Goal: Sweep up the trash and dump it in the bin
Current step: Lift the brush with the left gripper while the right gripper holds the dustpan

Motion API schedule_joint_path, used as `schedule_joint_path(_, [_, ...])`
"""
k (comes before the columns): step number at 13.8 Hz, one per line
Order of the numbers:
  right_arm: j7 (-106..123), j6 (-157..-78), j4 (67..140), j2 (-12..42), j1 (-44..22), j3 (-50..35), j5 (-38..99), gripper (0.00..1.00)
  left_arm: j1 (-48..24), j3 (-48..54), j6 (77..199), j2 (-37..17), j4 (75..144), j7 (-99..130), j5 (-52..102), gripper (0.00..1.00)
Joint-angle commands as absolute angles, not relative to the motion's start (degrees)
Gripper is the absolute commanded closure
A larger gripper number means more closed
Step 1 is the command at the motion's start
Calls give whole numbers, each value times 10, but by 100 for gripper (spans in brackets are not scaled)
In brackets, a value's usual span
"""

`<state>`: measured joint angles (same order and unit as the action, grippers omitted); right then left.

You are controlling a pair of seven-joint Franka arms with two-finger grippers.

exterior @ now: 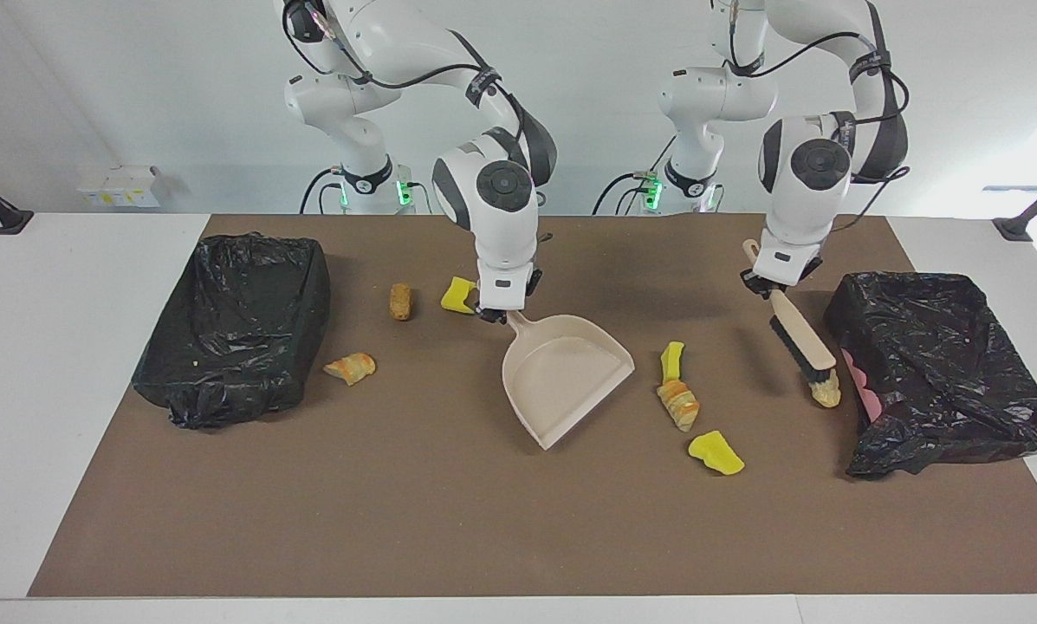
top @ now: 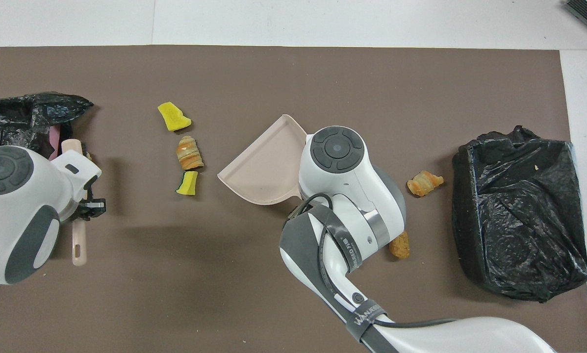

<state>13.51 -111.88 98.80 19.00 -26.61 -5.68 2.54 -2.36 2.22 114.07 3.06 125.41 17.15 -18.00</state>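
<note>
Looking from the facing view, the right end effector (exterior: 499, 314) is closed on the handle of the beige dustpan (exterior: 566, 374), whose pan lies on the brown mat (exterior: 449, 503) of the desk with its open edge turned toward the left arm's end. The left end effector (exterior: 771, 289) is closed on the handle of the brush (exterior: 800, 340), which slants down so that its dark bristles hover above a tan trash lump (exterior: 826, 394) just beside the collapsed black bin bag (exterior: 943, 373). Between the dustpan and the brush lie three pieces of trash: a yellow-green strip (exterior: 672, 360), touching it an orange pastry roll (exterior: 679, 405), and a yellow chunk (exterior: 716, 452) farther from the robots. A second yellow chunk (exterior: 458, 295) lies just beside the right end effector, toward the right arm's end. A small brown lump (exterior: 401, 301) and a pastry piece (exterior: 350, 367) lie near the black-lined bin (exterior: 236, 325). In the overhead view, the right arm covers its end effector and the dustpan's (top: 268, 169) handle, and only the pan shows. The strip (top: 187, 183), the roll (top: 189, 152) and the yellow chunk (top: 173, 116) form a line beside the pan's open edge, apart from it. The left arm hides most of the brush (top: 77, 230); its handle end and its head stick out. The brown lump (top: 400, 245) shows partly under the right arm, and the pastry piece (top: 423, 182) lies between this arm and the bin (top: 516, 215).
</note>
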Motion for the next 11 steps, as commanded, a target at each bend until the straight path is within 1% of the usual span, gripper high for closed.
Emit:
schedule_joint_path(1, [250,-1114,988,186,-251,-62,15,100,22,29,1142,-30,1192,104,-213,100])
schedule_joint_path(3, [348,-1114,986,189,-236,-62,-2,100,25,29,1143,-74,1169,103,-258,100])
schedule_joint_path(4, [385,-1113,984,190,-233,-62,-19,100,32,29,1148,-83,1170,103,-264,100])
schedule_joint_path(7, [483,-1107,969,201,-223,-62,-54,100,33,31,1154,-83,1180,91,-250,100])
schedule_joint_path(8, [516,-1107,961,210,-222,-62,-66,100,34,32,1155,-79,1192,66,-228,100])
schedule_joint_path(10, [552,-1107,951,220,-221,-63,-84,100,32,31,1154,-78,1195,1,-140,100])
schedule_joint_path(11, [555,-1108,950,222,-222,-63,-87,100,23,33,1145,-77,1196,-2,-120,100])
